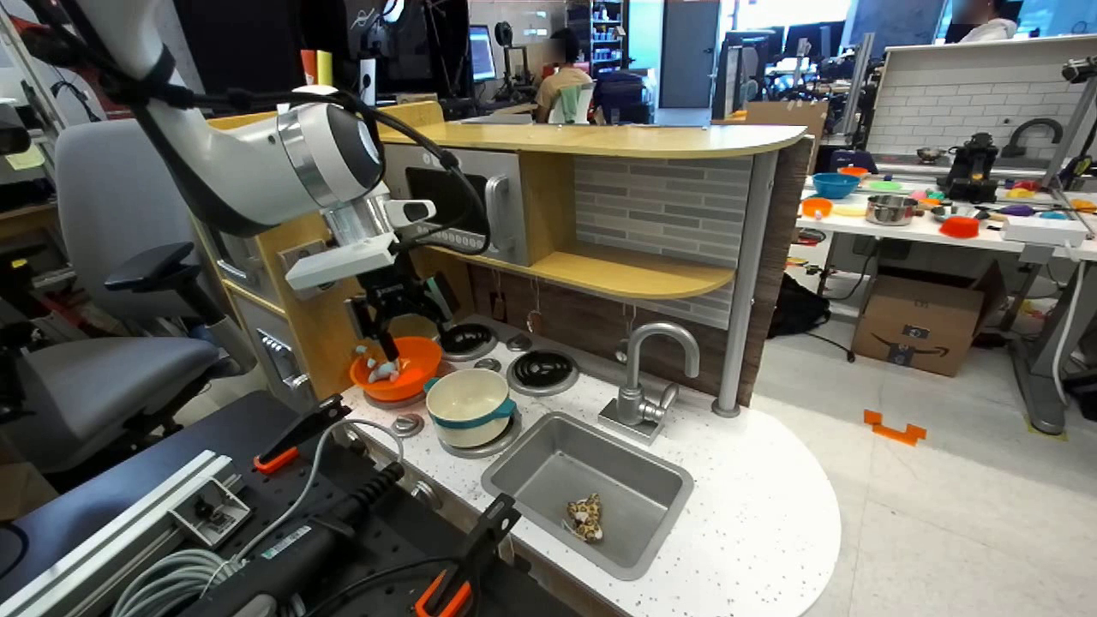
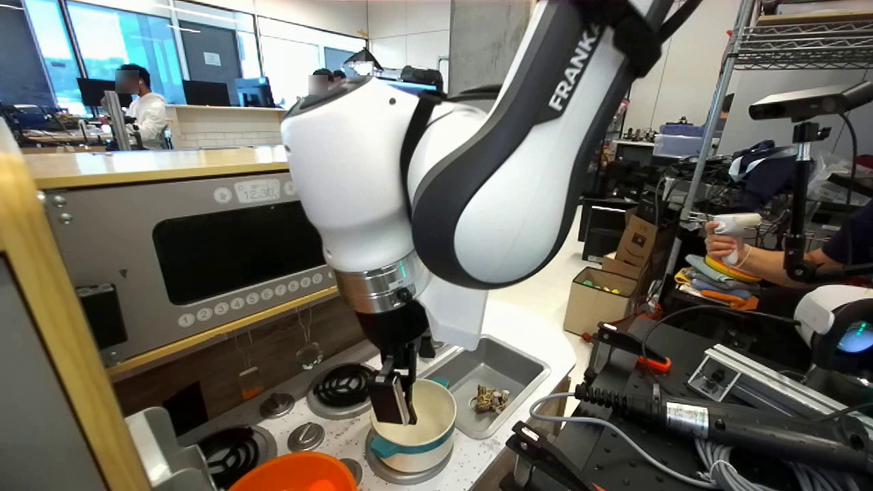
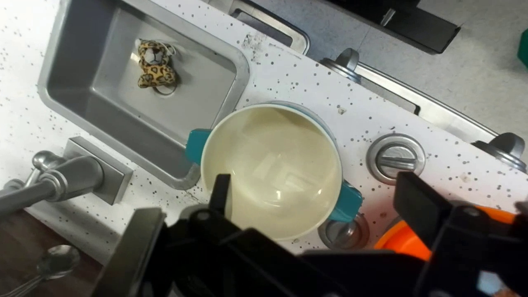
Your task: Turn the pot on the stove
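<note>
The pot (image 1: 467,403) is cream-white inside with a teal band and two teal handles. It stands upright on a front burner of the stove (image 3: 371,123), beside the sink. It also shows in an exterior view (image 2: 431,412) and in the wrist view (image 3: 272,161). My gripper (image 3: 315,181) is open and empty, above the stove. In the wrist view one finger overlaps the pot's inside and the other lies past its right handle; nothing is between them. The gripper shows in both exterior views (image 1: 417,334) (image 2: 397,406). The burner under the pot is mostly hidden.
An orange bowl (image 1: 416,373) with a greyish toy (image 1: 383,368) in it stands beside the pot. The steel sink (image 3: 119,78) holds a leopard toy (image 3: 156,68). A faucet (image 1: 634,377), stove knobs (image 3: 396,159) and the overhead shelf (image 1: 600,270) are close by.
</note>
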Tool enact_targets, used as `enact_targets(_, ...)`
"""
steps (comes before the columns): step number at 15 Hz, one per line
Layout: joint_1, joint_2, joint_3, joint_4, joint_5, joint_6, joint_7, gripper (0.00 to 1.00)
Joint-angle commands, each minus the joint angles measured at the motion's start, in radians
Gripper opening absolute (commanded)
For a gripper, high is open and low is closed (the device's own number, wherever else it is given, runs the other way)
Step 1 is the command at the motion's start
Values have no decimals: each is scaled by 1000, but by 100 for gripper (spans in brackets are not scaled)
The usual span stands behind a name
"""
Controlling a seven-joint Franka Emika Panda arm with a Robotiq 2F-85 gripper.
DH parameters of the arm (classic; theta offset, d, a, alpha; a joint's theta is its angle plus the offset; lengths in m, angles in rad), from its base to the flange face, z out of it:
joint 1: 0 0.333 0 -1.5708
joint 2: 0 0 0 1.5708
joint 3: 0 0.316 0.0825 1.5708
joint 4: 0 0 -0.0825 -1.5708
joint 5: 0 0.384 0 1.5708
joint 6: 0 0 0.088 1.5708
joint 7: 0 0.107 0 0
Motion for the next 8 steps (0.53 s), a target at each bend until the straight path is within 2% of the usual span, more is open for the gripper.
enact_targets(1, 49, 102, -47, 72, -23, 43, -90, 100)
enact_targets(8, 87, 215, -79, 86, -43, 137, -241, 100)
